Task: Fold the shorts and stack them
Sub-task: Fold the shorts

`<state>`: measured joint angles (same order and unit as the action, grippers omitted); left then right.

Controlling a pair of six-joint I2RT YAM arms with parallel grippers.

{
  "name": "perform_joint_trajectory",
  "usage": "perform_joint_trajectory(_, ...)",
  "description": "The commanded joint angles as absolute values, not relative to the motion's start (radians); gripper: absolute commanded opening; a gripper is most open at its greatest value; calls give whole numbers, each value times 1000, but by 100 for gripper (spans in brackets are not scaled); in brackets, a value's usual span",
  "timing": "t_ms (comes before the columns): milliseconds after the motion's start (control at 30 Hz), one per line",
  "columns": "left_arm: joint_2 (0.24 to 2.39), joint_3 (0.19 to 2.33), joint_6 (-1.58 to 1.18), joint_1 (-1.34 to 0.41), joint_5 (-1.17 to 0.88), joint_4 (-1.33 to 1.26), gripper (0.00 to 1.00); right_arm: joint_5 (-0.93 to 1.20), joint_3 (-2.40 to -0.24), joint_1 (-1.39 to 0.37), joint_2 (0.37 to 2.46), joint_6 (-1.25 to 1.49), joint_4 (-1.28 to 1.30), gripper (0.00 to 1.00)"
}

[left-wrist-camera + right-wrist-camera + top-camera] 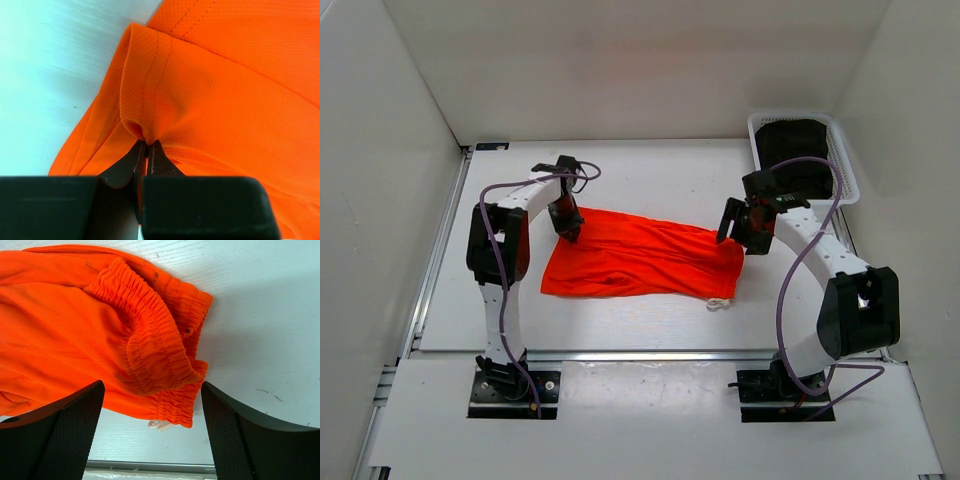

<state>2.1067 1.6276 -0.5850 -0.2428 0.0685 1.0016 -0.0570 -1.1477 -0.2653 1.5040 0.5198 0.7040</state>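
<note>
The orange-red shorts (640, 257) lie spread on the white table, leg hems to the left, gathered waistband (150, 335) to the right, white drawstring (720, 302) poking out at the near right corner. My left gripper (570, 232) is shut on a pinch of fabric at the far left hem corner; in the left wrist view (147, 145) the cloth bunches between the closed jaws. My right gripper (740, 232) is open and empty, hovering over the waistband end; in the right wrist view (152, 390) the jaws stand wide on either side of the elastic.
A white mesh basket (850, 175) holding dark folded cloth (798, 150) stands at the back right corner. White walls enclose the table on three sides. A metal rail (640, 355) runs along the table's near edge.
</note>
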Motion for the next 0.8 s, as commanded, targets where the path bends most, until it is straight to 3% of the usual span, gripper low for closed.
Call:
perform_joint_trajectory(0,2000,1647,-595,-247,106,1011,10,-72,-1141,-270,1482,514,696,82)
perform_joint_trajectory(333,1960,1810,-604,-247,71,1086,10,-72,-1141,-270,1482,505,696,82)
perform_joint_trajectory(467,2006,1899,-614,-238,20,1107,10,-123,-1160,-333,1431,495,696,54)
perform_joint_trajectory(767,2144,2095,-669,-189,-135,1098,10,-94,-1111,-365,1424,485,686,52)
